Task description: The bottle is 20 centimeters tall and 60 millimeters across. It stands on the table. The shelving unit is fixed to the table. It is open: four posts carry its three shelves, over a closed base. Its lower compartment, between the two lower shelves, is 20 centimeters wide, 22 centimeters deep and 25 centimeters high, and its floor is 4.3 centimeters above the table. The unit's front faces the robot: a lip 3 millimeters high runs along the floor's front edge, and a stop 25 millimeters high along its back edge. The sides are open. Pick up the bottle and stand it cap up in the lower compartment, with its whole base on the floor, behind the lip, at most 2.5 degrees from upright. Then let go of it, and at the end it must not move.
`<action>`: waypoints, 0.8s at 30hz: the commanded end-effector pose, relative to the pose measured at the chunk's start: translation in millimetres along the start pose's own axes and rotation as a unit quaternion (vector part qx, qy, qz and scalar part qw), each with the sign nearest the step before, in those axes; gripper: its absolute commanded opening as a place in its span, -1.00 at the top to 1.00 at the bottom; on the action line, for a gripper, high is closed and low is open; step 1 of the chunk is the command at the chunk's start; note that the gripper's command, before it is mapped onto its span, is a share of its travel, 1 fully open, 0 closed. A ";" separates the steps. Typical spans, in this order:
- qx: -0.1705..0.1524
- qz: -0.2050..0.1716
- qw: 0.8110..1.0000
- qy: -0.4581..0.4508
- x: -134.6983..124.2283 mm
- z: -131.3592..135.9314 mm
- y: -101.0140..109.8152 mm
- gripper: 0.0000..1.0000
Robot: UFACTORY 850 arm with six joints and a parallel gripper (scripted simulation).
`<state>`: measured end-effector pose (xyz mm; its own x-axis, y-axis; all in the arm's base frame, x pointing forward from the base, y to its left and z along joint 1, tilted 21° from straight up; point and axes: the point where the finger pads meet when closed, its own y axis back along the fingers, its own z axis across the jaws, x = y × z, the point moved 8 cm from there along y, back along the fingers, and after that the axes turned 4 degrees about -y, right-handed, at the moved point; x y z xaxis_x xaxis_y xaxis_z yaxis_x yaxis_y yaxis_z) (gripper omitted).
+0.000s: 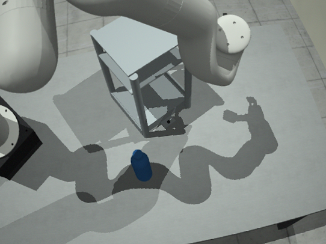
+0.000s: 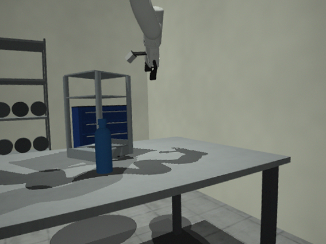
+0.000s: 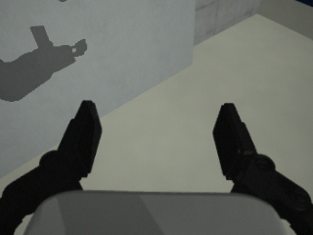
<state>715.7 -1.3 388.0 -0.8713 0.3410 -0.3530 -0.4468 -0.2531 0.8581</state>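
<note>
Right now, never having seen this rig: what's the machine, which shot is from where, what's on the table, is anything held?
It is one jointed robot arm bolted to a table. One picture looks down from above, one from the side, one from a camera at the wrist, looking past the gripper. On the table a blue bottle stands upright in front of a small open shelf unit. The gripper hangs high, off to one side of the shelf unit, its fingers wide open. Nothing is held.

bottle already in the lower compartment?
No, the bottle stands upright on the table, in front of the shelving unit.
</note>
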 end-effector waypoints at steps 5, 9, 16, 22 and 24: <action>0.075 0.027 0.993 0.082 61.5 -53.9 33.2 -1.00; 0.097 0.039 0.989 0.108 80.4 -70.8 41.7 -1.00; 0.137 0.058 0.977 0.155 115.0 -101.8 56.6 -1.00; 0.163 0.071 0.966 0.185 138.1 -122.3 66.2 -1.00; 0.171 0.076 0.963 0.195 145.6 -128.6 69.2 -1.00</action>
<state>551.4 -78.4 351.1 -0.9577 -0.0221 -0.2869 -0.2871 0.0084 0.9579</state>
